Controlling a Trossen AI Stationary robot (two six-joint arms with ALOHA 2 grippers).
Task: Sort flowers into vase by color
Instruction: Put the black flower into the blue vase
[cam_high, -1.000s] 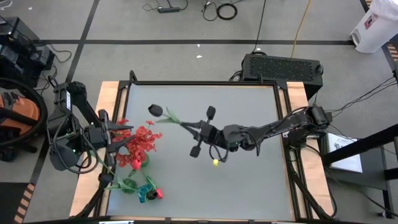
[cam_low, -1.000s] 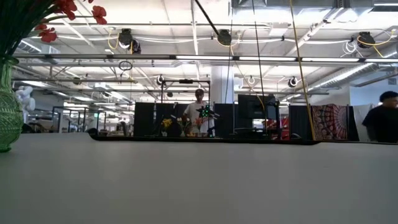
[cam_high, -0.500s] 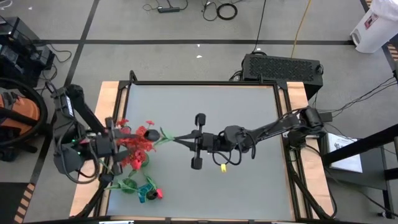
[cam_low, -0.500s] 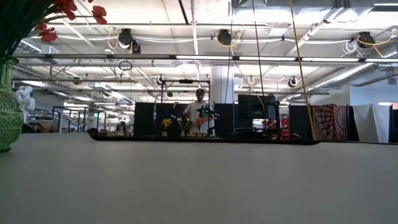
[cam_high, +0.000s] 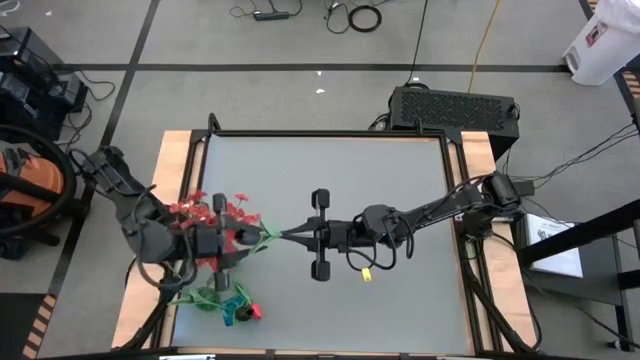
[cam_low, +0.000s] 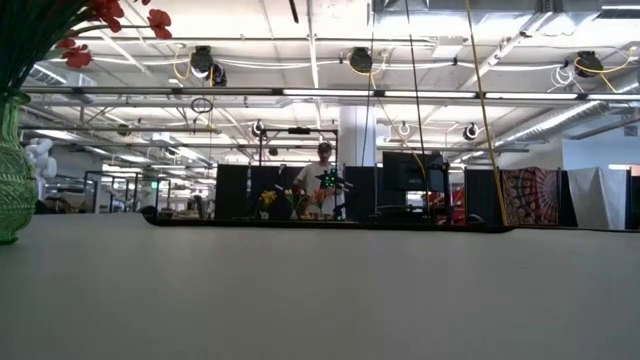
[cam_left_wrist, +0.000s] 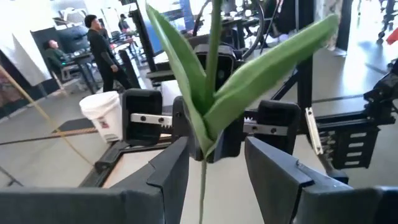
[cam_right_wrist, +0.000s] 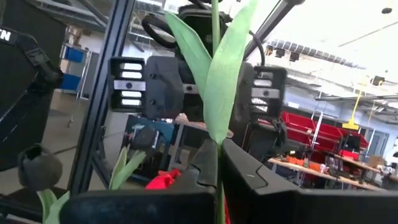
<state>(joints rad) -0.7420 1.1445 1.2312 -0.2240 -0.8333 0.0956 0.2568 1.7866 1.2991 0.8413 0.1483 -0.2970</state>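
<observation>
My right gripper (cam_high: 290, 234) (cam_right_wrist: 217, 163) is above the table's middle and shut on a thin green flower stem with long leaves (cam_high: 262, 240). Its bloom runs out of both wrist views. My left gripper (cam_high: 243, 243) (cam_left_wrist: 214, 171) faces it from the table's left, level and open. The leafed stem (cam_left_wrist: 205, 93) shows in line with the gap between its fingers, and neither finger is on it. Frilly red flowers (cam_high: 215, 215) spread under the left gripper. A green vase (cam_low: 8, 170) holds red blooms. My right gripper pinches the stem (cam_right_wrist: 216, 140) between its two fingers, just below where the leaves branch off. The fingers come from the table's right, tipped a little upward, and lie across the stem. The flower is lifted clear, its leaves rising above the fingers and a thin tail (cam_right_wrist: 219, 205) hanging below.
At the near left stand a green vase (cam_high: 207, 298) and a teal one (cam_high: 238, 305) with a red-pink bud (cam_high: 256, 312). A black bud (cam_right_wrist: 40, 168) on its own stem shows low in the right wrist view. People stand in the room beyond the table.
My right gripper has swung its flower from pointing toward the far left to pointing straight at the left gripper, and has tipped upward. My left gripper has moved toward the table's right and near edge, over the red flowers, up to the flower's leaves.
</observation>
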